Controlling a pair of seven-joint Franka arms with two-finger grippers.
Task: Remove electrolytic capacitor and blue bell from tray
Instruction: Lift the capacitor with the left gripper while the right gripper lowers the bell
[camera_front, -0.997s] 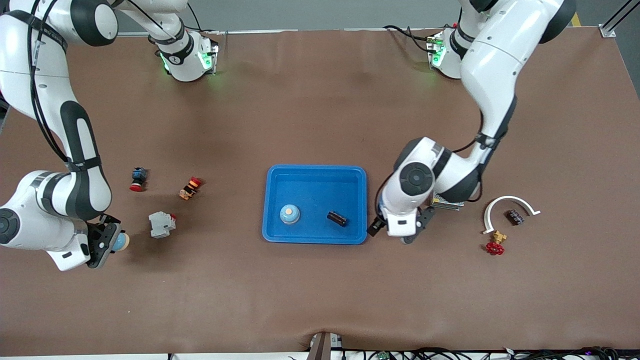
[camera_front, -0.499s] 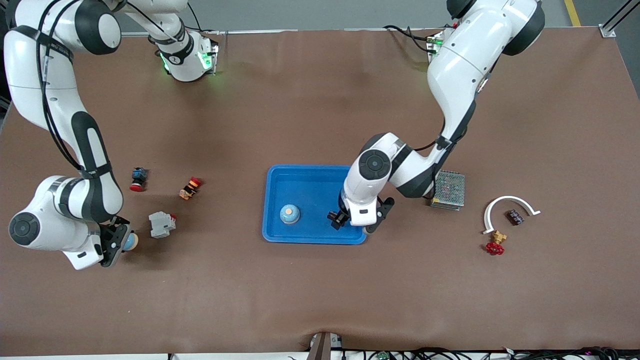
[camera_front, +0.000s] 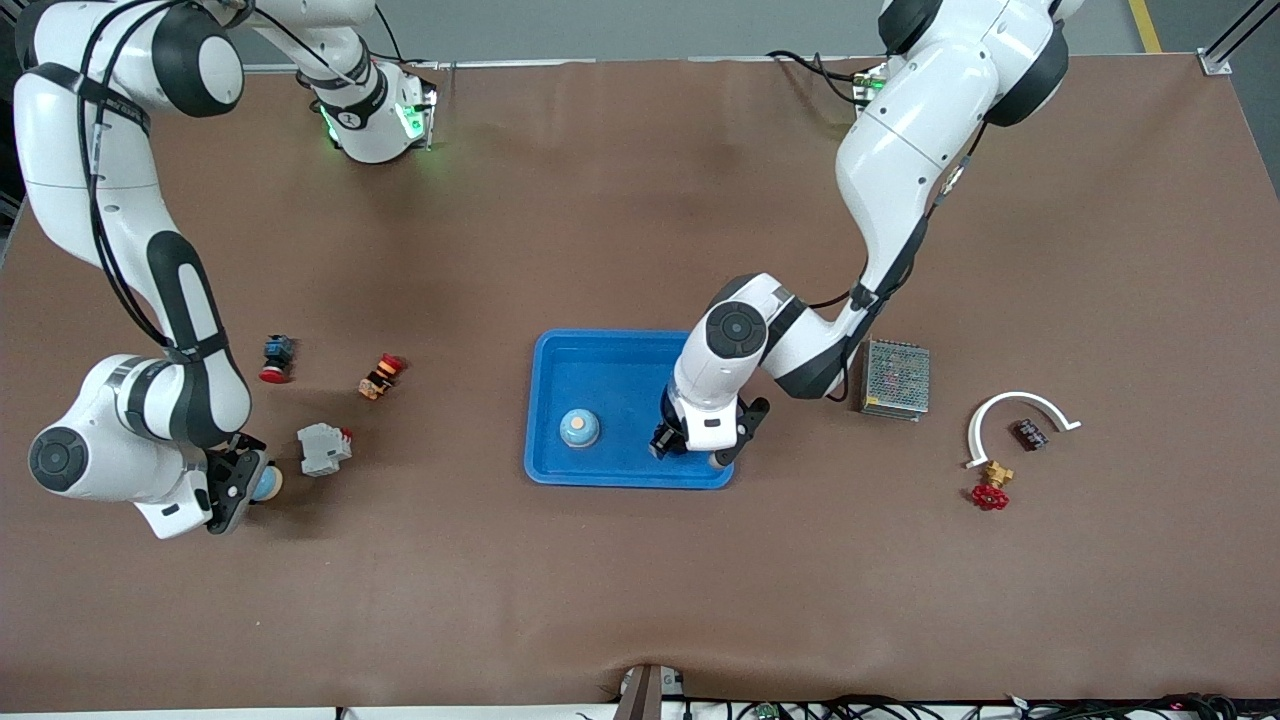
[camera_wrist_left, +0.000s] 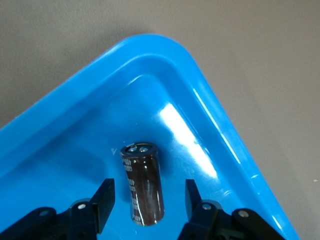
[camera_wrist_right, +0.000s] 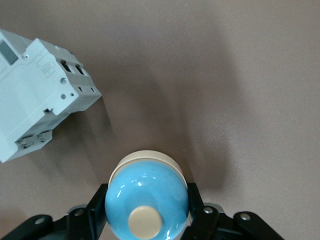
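A blue tray (camera_front: 620, 355) sits mid-table with a blue bell (camera_front: 579, 428) in it. A dark brown capacitor (camera_wrist_left: 143, 182) lies in the tray's corner (camera_wrist_left: 150, 50) nearest the front camera at the left arm's end. My left gripper (camera_front: 690, 440) is low over it and open (camera_wrist_left: 148, 200), one finger on each side with gaps. My right gripper (camera_front: 240, 482) is shut on a second blue bell (camera_front: 266, 483) with a cream button (camera_wrist_right: 146, 200), just above the table beside a grey breaker.
The grey breaker (camera_front: 323, 448) also shows in the right wrist view (camera_wrist_right: 40, 95). Two push buttons (camera_front: 380, 375) (camera_front: 276, 357) lie farther back. A mesh power supply (camera_front: 895, 378), a white arc (camera_front: 1020, 405), a dark module (camera_front: 1030, 433) and a red valve (camera_front: 990, 493) lie toward the left arm's end.
My left gripper moved from beside the tray to over the capacitor inside it. My right gripper carried its bell a little toward the tray.
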